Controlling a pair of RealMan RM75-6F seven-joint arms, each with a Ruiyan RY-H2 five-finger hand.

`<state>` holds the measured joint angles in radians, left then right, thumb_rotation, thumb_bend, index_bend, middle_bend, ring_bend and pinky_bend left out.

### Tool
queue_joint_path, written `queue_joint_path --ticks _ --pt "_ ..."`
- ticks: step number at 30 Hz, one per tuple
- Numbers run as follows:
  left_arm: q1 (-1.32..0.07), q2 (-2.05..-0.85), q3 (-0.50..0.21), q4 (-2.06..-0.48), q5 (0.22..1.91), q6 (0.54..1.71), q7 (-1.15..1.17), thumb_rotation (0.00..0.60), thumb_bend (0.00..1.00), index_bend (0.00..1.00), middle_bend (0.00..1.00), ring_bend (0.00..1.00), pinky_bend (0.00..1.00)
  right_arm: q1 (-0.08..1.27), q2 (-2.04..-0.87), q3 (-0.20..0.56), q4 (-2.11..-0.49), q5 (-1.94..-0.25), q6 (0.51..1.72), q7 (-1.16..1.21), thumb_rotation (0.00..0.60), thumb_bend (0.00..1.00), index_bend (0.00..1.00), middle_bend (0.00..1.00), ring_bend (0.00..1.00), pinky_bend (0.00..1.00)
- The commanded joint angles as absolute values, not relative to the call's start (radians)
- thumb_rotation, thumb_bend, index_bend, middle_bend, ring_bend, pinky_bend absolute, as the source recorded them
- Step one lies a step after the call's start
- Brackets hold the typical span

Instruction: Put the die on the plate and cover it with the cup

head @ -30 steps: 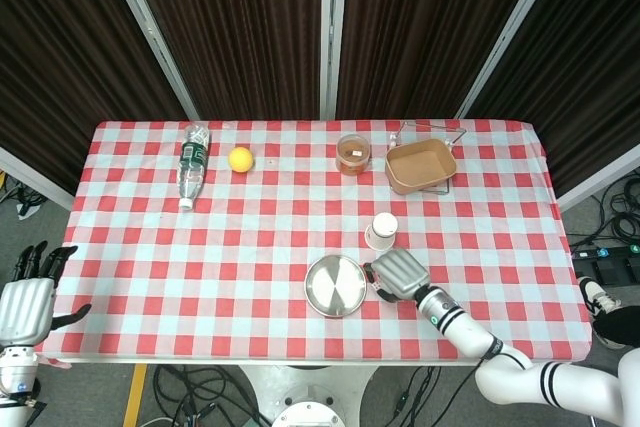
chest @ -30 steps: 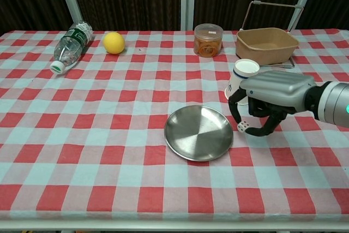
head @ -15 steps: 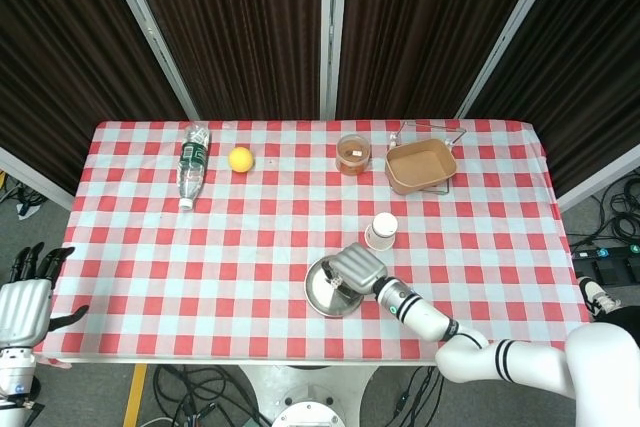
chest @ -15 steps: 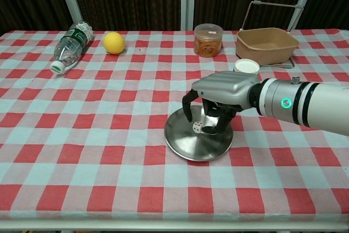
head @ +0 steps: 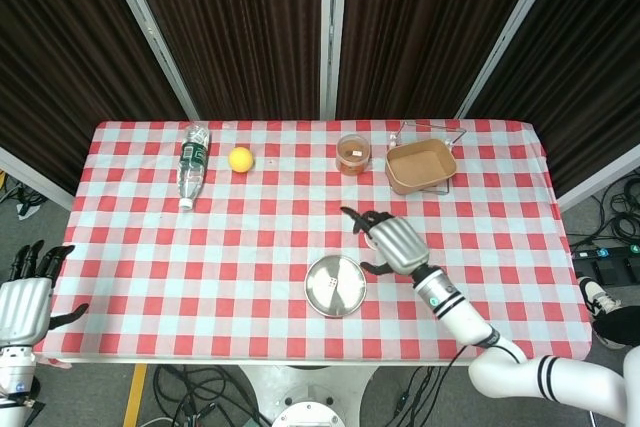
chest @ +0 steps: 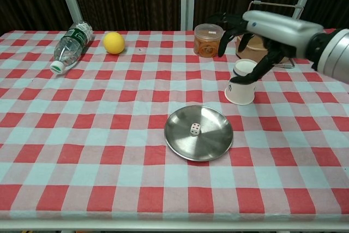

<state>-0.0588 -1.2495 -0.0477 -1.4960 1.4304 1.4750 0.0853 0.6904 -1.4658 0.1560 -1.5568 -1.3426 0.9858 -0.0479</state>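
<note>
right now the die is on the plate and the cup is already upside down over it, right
Not quite. The die is on the plate, but the cup stands uncovered beside it, mouth down, under the right hand. The chest view shows this.

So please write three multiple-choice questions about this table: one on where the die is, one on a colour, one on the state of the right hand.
1. Where is the die?
A. on the plate
B. inside the cup
C. beside the bottle

2. What colour is the ball?
A. blue
B. yellow
C. green

3. What is the right hand doing?
A. holding the die
B. pressing on the plate
C. spread open above the cup, holding nothing

Answers:
1. A, the die lies near the middle of the plate.
2. B, the ball next to the bottle is yellow.
3. C, its fingers are apart over the cup's base, and the cup stands on the table.
</note>
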Motion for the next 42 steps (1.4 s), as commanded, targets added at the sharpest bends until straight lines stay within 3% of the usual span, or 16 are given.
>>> queue_joint_path --ticks 1,4,17,31,35,39,42 --pt "-0.061 -1.254 -0.049 -1.496 1.429 1.474 0.094 0.6 0.08 0.16 0.16 0.02 0.03 0.619 -1.387 0.192 -1.547 -1.301 1.01 0.156 0.6 0.11 0.07 0.17 0.01 0.05" --pt "-0.063 -1.255 -0.05 -1.497 1.431 1.473 0.097 0.6 0.08 0.16 0.16 0.02 0.03 0.608 -1.385 0.201 -1.509 -1.253 0.965 0.264 0.6 0.1 0.07 0.13 0.0 0.0" --pt "-0.066 -1.249 -0.048 -1.511 1.43 1.468 0.107 0.6 0.08 0.16 0.16 0.02 0.03 0.665 -1.507 0.221 -1.284 -1.173 0.727 0.492 0.6 0.1 0.07 0.13 0.0 0.0" --pt "-0.066 -1.254 -0.047 -1.502 1.421 1.459 0.1 0.6 0.08 0.16 0.16 0.02 0.03 0.706 -1.581 0.246 -1.172 -1.183 0.64 0.588 0.6 0.15 0.17 0.17 0.0 0.0" --pt "-0.067 -1.255 -0.047 -1.502 1.418 1.456 0.1 0.6 0.08 0.16 0.16 0.02 0.03 0.715 -1.601 0.251 -1.141 -1.176 0.629 0.582 0.6 0.19 0.25 0.19 0.0 0.0" --pt "-0.067 -1.253 -0.047 -1.503 1.419 1.456 0.099 0.6 0.08 0.16 0.16 0.02 0.03 0.717 -1.619 0.261 -1.123 -1.175 0.644 0.578 0.6 0.3 0.44 0.23 0.0 0.0" --pt "-0.066 -1.252 -0.047 -1.504 1.417 1.456 0.099 0.6 0.08 0.16 0.16 0.02 0.03 0.705 -1.606 0.263 -1.155 -1.199 0.679 0.581 0.6 0.33 0.53 0.26 0.0 0.0"
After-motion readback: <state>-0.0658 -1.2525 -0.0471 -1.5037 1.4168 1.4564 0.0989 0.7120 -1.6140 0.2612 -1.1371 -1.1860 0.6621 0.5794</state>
